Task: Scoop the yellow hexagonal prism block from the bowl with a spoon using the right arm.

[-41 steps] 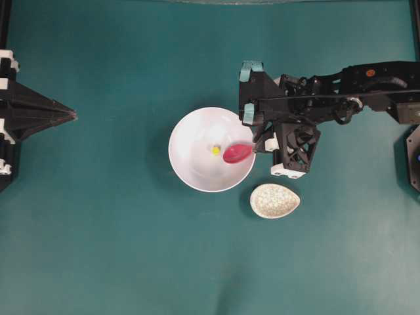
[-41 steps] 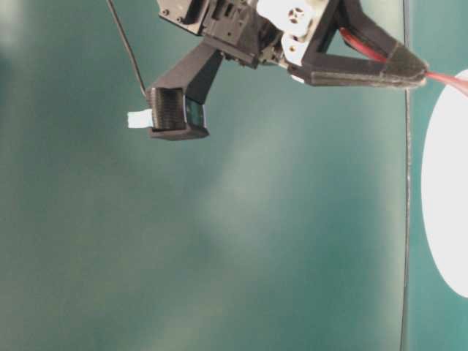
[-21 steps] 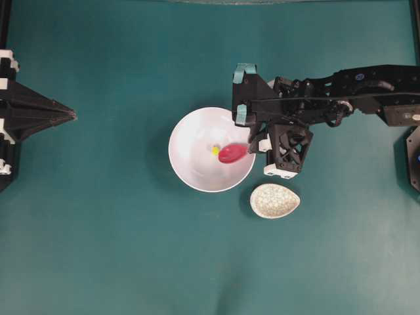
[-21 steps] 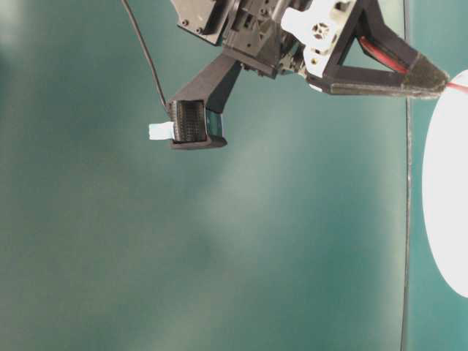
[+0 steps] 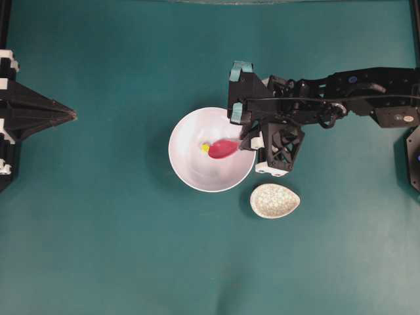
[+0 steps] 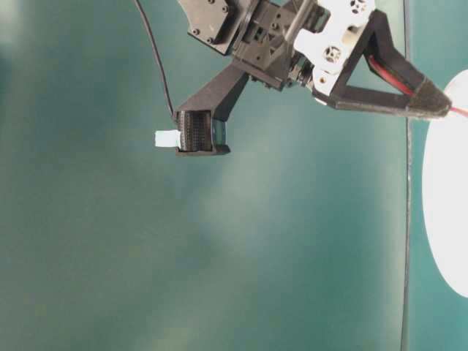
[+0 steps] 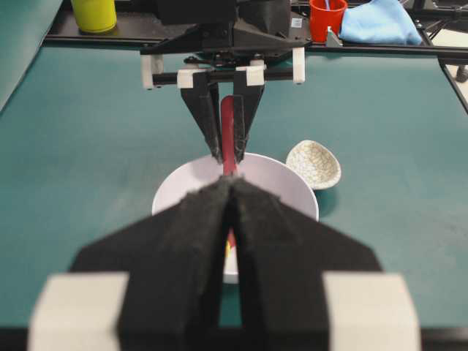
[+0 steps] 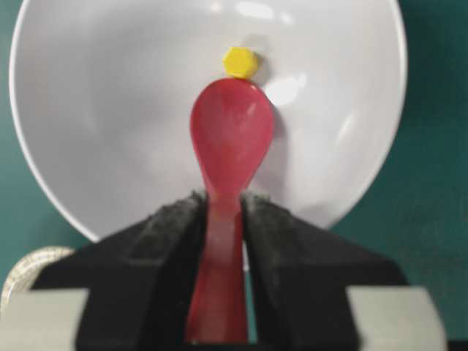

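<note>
The white bowl (image 5: 194,172) sits mid-table. Inside it, the tiny yellow hexagonal prism block (image 5: 205,147) lies just off the tip of the pink-red spoon (image 5: 223,148). In the right wrist view the block (image 8: 240,63) touches the front edge of the spoon's scoop (image 8: 230,135), outside it. My right gripper (image 5: 247,140), teal-taped, hangs over the bowl's right rim and is shut on the spoon's handle (image 8: 219,263). The left gripper (image 5: 71,116) rests at the far left, shut and holding nothing; its view looks at the bowl (image 7: 292,183) past its closed fingertips (image 7: 248,191).
A small speckled oval spoon rest (image 5: 274,200) lies just right of and below the bowl. At the far table edge stand a yellow cup (image 7: 95,13), a red cup (image 7: 327,16) and a blue cloth (image 7: 384,20).
The right gripper has moved left, carrying the spoon further across the bowl. The scoop's tip has reached the yellow block and nudged it left. The left arm has stayed still.
</note>
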